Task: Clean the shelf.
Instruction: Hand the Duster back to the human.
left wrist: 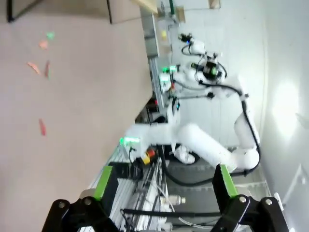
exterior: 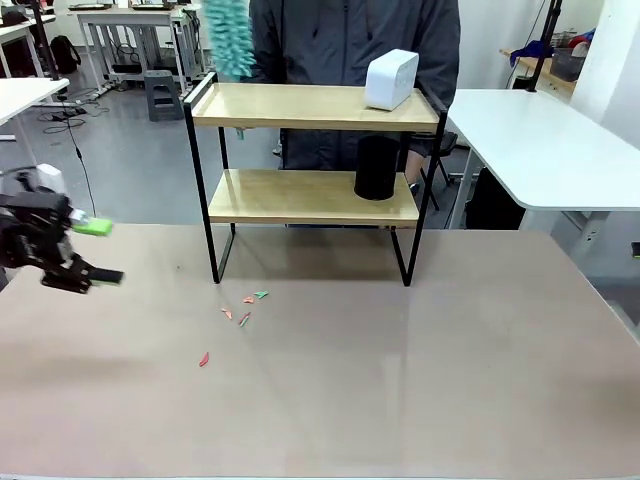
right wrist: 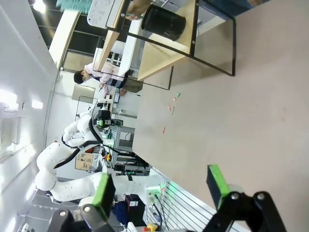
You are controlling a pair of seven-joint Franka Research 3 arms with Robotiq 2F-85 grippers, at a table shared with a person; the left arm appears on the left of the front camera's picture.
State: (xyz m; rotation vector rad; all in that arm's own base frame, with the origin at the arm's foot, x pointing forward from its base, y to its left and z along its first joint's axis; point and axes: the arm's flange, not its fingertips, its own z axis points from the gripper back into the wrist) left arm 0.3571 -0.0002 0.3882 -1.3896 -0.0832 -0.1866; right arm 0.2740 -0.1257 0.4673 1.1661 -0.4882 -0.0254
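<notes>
No text, label, brand or number can be read anywhere.

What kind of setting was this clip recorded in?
Most likely a robotics lab or workshop. White desks and metal-framed workbenches stand on a bare grey floor behind the beige table, and another white robot arm stands at a bench farther off.

I see even, bright indoor light, soft shadows under the shelf (exterior: pixel 312 108), ceiling-lamp glare at 10 o'clock in my right wrist view, motion blur on the left gripper (exterior: pixel 98 252), wide-angle bending at wrist-view edges.
</notes>
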